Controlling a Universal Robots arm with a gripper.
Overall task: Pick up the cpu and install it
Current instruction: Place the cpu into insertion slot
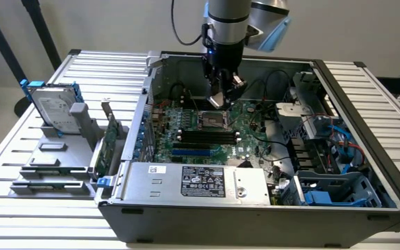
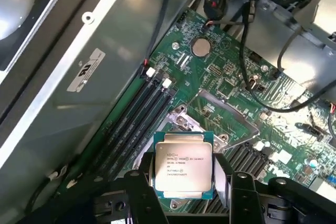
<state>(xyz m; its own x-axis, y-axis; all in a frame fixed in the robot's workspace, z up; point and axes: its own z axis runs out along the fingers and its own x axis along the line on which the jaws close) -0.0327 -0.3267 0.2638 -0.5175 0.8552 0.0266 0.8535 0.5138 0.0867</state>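
the gripper (image 1: 221, 99) is holding the cpu (image 2: 182, 164) by two opposite edges, with its jaws spread just as far as the chip's width and pressing against its thin rim. gripping the rim is likely keeping the fingers off the underside that has to meet the socket (image 1: 212, 120), and it is leaving the silver-grey top with its printed lettering facing the wrist camera.

the arm is reaching down into the open case (image 1: 255, 219), and the cpu is hanging above the socket and clear of it. the chip is not yet touching or seated, and it is looking slightly tilted rather than flat to the motherboard (image 1: 252, 148). the socket is lying open and bare beneath the chip, ready to take it.

the dark memory slots (image 1: 203, 136) are running just beside the socket on the side towards the silver box (image 1: 193, 182) with the black label, which is sitting further off against the case wall. the hard drive (image 1: 50, 109) is standing well apart from the socket, outside the case on the bench (image 1: 19, 219), where it is staying out of the arm's way.

as a judgement, the pick looks done and the install is only at the stage of lining the chip up over the socket.
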